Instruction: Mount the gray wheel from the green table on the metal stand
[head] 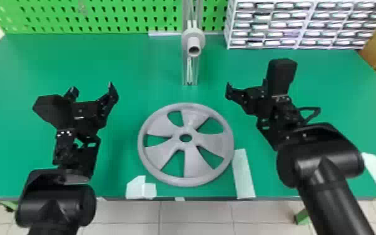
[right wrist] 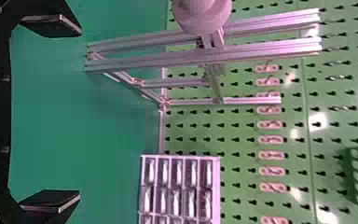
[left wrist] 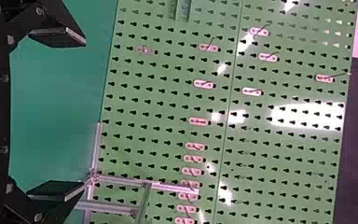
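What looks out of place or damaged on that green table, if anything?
Nothing looks spilled or broken: the gray wheel lies flat and looks whole. Mildly odd is the white patch near the green table's front edge, at the wheel's front left: its uneven outline suggests overlapping pieces.

The green table (head: pixel 153 65) carries the gray wheel (head: pixel 193 164), lying flat near white strips (head: pixel 243 175). Farther back stand the metal stand (head: pixel 190 70) and drawer cabinet (head: pixel 299 26).
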Action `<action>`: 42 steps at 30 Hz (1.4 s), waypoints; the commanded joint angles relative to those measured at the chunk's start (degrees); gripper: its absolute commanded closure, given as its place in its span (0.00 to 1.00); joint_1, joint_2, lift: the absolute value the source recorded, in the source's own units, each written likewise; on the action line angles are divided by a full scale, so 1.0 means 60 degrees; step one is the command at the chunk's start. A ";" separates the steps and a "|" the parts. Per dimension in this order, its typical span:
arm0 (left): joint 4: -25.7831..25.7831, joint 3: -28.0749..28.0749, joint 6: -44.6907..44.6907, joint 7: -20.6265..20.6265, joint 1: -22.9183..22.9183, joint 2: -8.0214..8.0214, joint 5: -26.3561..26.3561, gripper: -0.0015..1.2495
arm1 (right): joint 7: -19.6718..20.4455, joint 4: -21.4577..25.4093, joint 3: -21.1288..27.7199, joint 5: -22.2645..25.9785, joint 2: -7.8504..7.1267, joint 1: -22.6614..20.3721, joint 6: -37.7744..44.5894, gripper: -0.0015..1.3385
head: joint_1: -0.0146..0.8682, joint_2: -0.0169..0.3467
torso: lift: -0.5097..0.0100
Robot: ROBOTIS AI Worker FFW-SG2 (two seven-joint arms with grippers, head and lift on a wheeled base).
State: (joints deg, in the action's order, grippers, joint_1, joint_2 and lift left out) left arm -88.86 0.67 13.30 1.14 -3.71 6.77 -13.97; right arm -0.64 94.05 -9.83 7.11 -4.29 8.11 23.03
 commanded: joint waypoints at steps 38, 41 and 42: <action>0.0000 0.0005 -0.0107 0.0000 -0.0056 0.0044 0.0014 0.16 | -0.4010 -0.1568 -0.1467 -0.2986 0.0598 0.4390 0.8319 0.06 | 1.00 0.19 | 0.80; 0.0000 0.0020 -0.0122 -0.0015 -0.0056 0.0044 0.0014 0.16 | -0.4171 -0.1714 -0.1570 -0.3059 0.0642 0.4507 0.8451 0.06 | 1.00 0.19 | 0.80; -0.0015 0.0020 -0.0122 0.0000 -0.0056 0.0044 0.0014 0.16 | -0.4229 -0.1758 -0.1629 -0.3103 0.0642 0.4566 0.8539 0.06 | 1.00 0.19 | 0.80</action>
State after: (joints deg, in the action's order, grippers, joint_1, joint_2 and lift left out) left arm -88.86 0.71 12.64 1.14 -4.07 7.00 -13.90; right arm -25.35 84.59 -18.75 -10.81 -0.77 34.46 72.77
